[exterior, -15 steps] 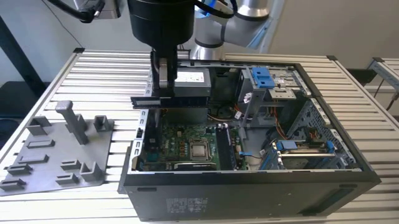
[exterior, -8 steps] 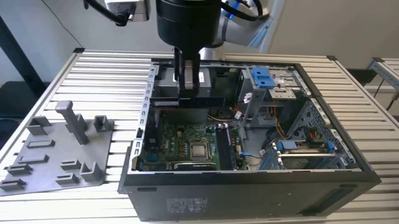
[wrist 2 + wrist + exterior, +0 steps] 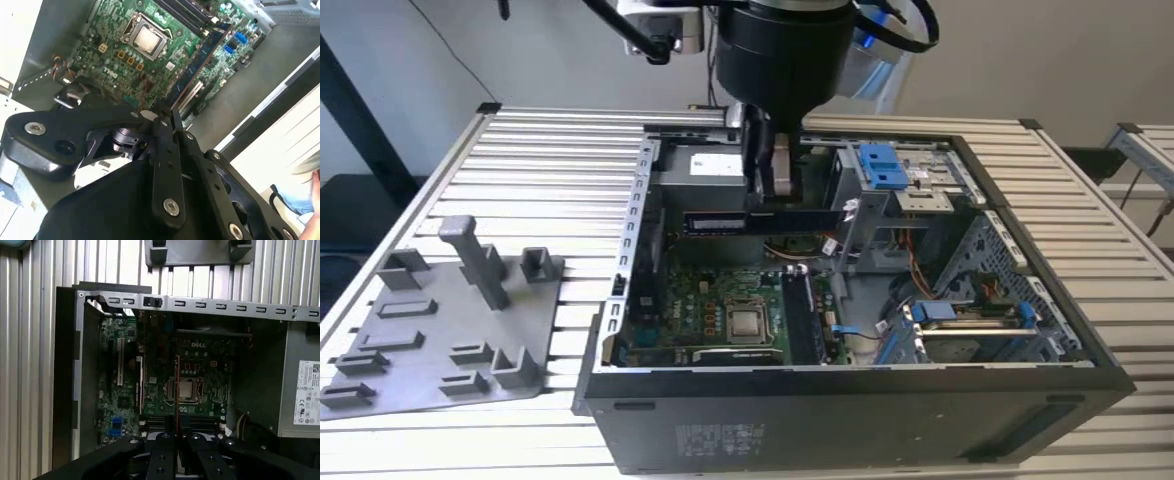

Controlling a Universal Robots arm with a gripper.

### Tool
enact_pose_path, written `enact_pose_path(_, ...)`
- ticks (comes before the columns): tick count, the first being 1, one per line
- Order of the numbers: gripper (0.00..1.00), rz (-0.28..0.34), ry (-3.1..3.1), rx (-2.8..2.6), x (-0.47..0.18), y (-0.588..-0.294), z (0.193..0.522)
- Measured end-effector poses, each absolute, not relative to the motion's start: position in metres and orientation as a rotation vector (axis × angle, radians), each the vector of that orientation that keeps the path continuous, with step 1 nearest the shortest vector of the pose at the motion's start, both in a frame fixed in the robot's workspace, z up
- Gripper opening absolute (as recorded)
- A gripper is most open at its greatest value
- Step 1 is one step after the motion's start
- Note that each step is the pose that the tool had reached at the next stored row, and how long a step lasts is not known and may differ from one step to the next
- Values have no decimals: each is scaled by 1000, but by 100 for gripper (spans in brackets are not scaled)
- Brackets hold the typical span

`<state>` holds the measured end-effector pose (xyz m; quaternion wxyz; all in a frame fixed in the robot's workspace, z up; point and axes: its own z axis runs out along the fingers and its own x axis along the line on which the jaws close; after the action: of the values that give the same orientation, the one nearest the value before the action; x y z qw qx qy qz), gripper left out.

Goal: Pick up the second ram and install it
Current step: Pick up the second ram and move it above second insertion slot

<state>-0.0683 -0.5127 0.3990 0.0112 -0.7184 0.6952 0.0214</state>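
In the exterior view my gripper (image 3: 774,205) hangs over the open computer case (image 3: 627,250), shut on the second ram (image 3: 761,220). The dark stick lies level, with a white sticker near the exterior view's left end, well above the motherboard (image 3: 707,300). The first wrist view shows the ram (image 3: 177,385) edge-on as a thin line running out from between the fingers (image 3: 165,445), over the processor (image 3: 185,389). In the second wrist view the ram (image 3: 202,57) runs out from the fingertips across the board. The memory slots (image 3: 803,315) lie beside the processor (image 3: 750,322).
A grey fixture plate (image 3: 400,385) with a tall grey post (image 3: 470,255) and smaller holders lies on the slatted table at the exterior view's left. Inside the case are a power supply (image 3: 714,165), a blue-latched drive cage (image 3: 883,165), cables and metal walls.
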Motion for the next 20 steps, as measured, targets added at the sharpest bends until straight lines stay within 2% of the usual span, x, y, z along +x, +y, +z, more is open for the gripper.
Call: enact_pose_path(20, 14, 72, 2166, -2239, -1, -513, 394)
